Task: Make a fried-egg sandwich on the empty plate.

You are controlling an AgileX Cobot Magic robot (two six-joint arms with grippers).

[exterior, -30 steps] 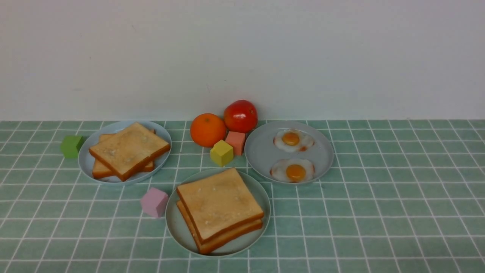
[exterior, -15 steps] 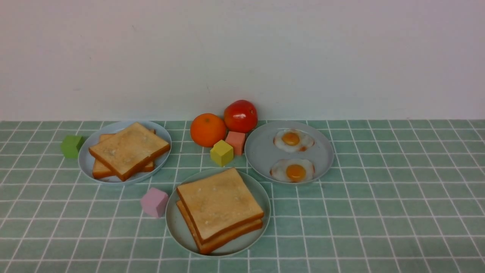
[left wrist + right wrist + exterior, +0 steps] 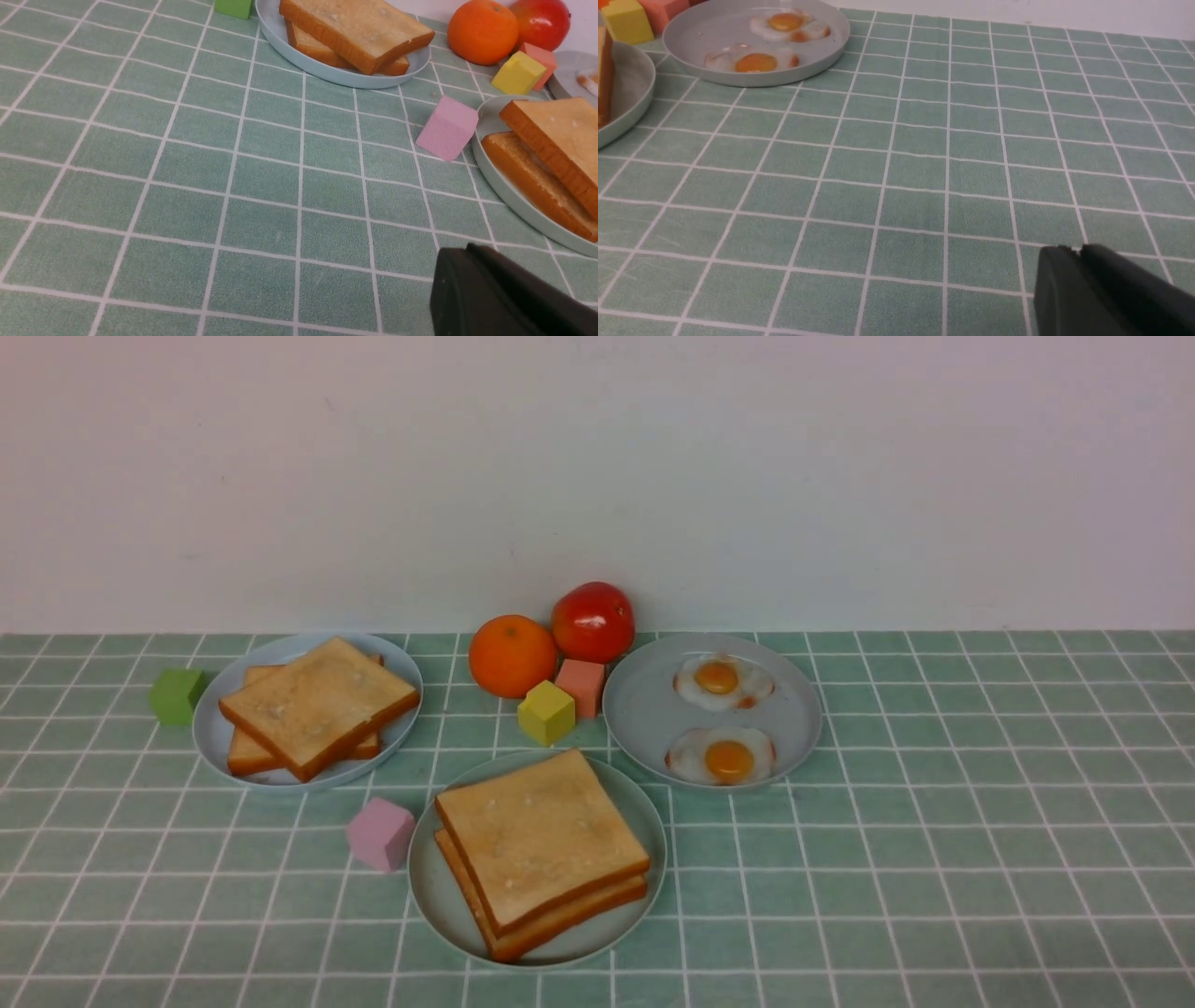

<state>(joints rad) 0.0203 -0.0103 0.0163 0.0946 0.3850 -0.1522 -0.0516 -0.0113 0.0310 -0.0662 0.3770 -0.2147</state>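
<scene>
Only matte black, blunt-edged parts of the left gripper (image 3: pixel 504 294) and right gripper (image 3: pixel 1106 291) show.

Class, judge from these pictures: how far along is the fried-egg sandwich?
Done: two toast slices sit stacked on the green plate. In hand: nothing; the left gripper and right gripper hold nothing. Left: perhaps nothing, but no egg shows between the slices, and two eggs lie on the grey plate.

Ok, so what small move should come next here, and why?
Probably ease the left claw toward the toast stack on the mint plate, so its camera can check the gap. Two slices are stacked there, but no egg shows between them, and two fried eggs lie on the grey plate.
</scene>
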